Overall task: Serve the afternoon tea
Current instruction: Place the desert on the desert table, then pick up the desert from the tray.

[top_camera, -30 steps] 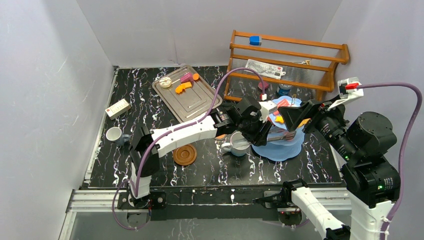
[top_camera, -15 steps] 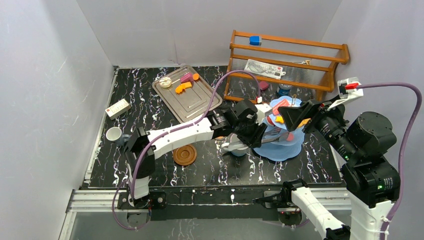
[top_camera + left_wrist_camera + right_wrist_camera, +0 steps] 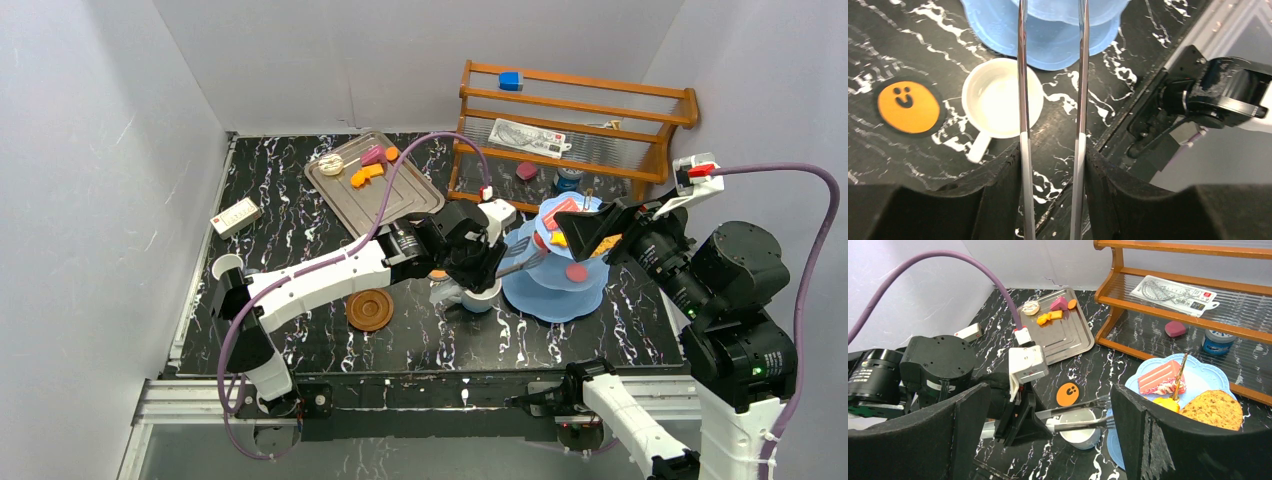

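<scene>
The light-blue stand point(image 3: 556, 295) stands right of centre, at the top middle in the left wrist view point(image 3: 1058, 45). Its top tier point(image 3: 1208, 377) holds a pink cake point(image 3: 1160, 377), a cookie point(image 3: 1215, 407) and a small orange piece. A pink disc point(image 3: 576, 272) lies on a lower tier. A white mug point(image 3: 478, 297) point(image 3: 998, 97) point(image 3: 1079, 429) stands just left of the stand. My left gripper point(image 3: 490, 262) point(image 3: 1052, 160) is shut on metal tongs point(image 3: 1022, 100) point(image 3: 1083, 420), whose empty tips are spread over the left edge of the stand. My right gripper point(image 3: 590, 230) point(image 3: 1048, 410) is open and empty above the top tier.
A brown saucer point(image 3: 370, 309) lies left of the mug, an orange smiley disc point(image 3: 908, 106) behind it. A second mug point(image 3: 228, 268) stands at the far left. The silver tray point(image 3: 390, 205) holds several pastries point(image 3: 365, 172). A wooden rack point(image 3: 575, 110) stands at the back right, a white box point(image 3: 236, 215) at the left.
My left arm has drawn back to the left from the stand with the tongs. The pink disc on the stand's lower tier now shows. The right arm has not moved.
</scene>
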Controlling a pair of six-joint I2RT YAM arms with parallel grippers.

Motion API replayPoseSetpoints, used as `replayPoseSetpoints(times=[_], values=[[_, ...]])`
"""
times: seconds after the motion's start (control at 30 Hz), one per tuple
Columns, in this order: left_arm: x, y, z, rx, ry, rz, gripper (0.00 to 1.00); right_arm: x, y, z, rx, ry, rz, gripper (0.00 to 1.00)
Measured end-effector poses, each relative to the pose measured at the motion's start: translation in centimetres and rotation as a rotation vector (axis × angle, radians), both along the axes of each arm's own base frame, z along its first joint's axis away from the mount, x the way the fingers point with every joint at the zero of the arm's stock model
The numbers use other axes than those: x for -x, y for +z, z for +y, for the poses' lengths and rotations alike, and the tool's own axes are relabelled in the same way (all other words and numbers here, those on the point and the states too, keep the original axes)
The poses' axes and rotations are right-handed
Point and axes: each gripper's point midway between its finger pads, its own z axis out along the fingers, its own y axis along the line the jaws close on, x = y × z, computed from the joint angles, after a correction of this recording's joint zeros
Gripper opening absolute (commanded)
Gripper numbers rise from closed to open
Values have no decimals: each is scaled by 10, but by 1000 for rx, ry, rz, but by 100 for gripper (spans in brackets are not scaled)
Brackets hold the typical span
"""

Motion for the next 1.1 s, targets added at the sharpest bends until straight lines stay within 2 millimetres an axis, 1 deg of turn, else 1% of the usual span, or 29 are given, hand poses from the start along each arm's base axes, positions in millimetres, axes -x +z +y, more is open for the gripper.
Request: replayPoseSetpoints(times=[0.13,0.37,0.5,0.57,0.67,0.77,0.87,1.0,1.1], values=[[-10,2,15,-42,74,-38,42,0,0,0,0,0,1,99],[-29,-9,49,-169,199,-90,43,-2,-2,1,-1,2,3,99],[-49,-16,73,-225,279,-98,43,-3,-5,1,0,4,12,99],[-66,-21,90,-243,335,-85,43,-3,-5,2,0,5,13,99],[-97,-25,124,-261,437,-66,44,-3,-6,3,-1,12,16,99],[-128,-23,160,-271,538,-62,44,-4,-10,5,-3,18,24,99],[-154,-19,197,-269,623,-66,44,-5,-12,6,-4,22,31,99],[-173,-22,239,-274,703,-57,44,-6,-12,7,-8,27,29,99],[-185,-26,261,-258,735,-38,44,-6,-10,8,-15,32,25,99]])
